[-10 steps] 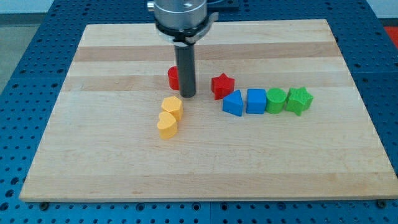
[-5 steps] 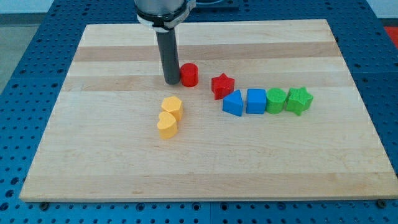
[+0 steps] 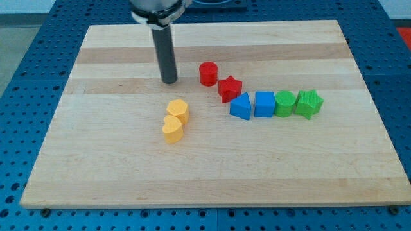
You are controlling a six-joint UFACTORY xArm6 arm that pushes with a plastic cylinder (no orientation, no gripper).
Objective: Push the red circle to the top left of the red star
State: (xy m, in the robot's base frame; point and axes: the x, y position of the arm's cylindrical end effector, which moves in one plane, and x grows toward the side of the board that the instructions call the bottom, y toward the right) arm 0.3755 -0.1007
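Note:
The red circle [image 3: 208, 74] stands on the wooden board, just up and to the left of the red star [image 3: 230, 88], close to it or touching it. My tip [image 3: 169, 81] rests on the board to the left of the red circle, apart from it by about a block's width. It is above the two yellow blocks.
Two yellow blocks [image 3: 178, 110] [image 3: 172, 129] sit together below my tip. To the right of the red star runs a row: a blue triangle-like block [image 3: 241, 106], a blue cube [image 3: 264, 104], a green block [image 3: 285, 103] and a green star [image 3: 309, 103].
The red circle has slid right and slightly up, from beside the rod to the red star's upper left. My tip has moved left and up, away from the circle.

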